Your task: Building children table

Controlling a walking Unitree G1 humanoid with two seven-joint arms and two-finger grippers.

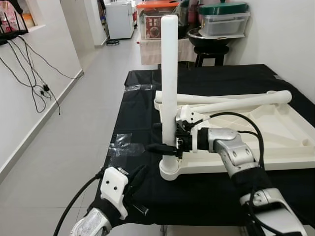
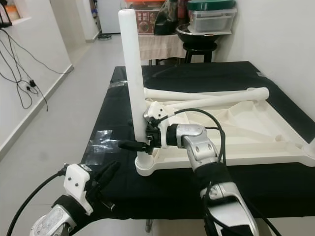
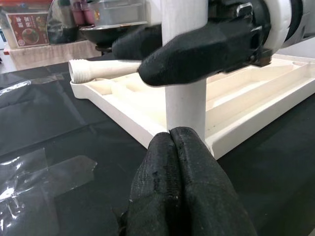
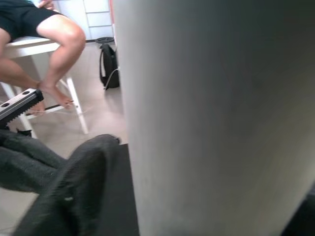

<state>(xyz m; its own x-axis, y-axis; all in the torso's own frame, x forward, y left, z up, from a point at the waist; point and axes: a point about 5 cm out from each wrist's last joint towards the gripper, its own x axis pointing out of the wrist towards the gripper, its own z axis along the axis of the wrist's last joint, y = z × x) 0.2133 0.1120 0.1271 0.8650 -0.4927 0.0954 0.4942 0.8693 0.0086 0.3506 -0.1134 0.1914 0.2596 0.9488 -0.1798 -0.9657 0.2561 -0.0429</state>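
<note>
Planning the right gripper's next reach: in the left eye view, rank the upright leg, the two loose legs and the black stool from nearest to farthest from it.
From the right gripper:
1. Upright leg, between its open fingers.
2. Loose legs, lying across the tabletop behind it.
3. Black stool, beyond the table's far edge.

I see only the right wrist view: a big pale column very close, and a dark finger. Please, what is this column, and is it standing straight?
Observer: It is a white table leg, standing upright in the corner socket of the upside-down white tabletop on the black-covered table.
Operator: Does my right claw hold it?
Observer: No, the right claw is open around the leg's lower part, just above the socket.
Operator: Where is the left claw?
Observer: The left claw is low at the table's near edge, fingers shut, pointing toward the leg's base without touching it.
Operator: Any other legs?
Observer: Two more legs lie across the tabletop.
</note>
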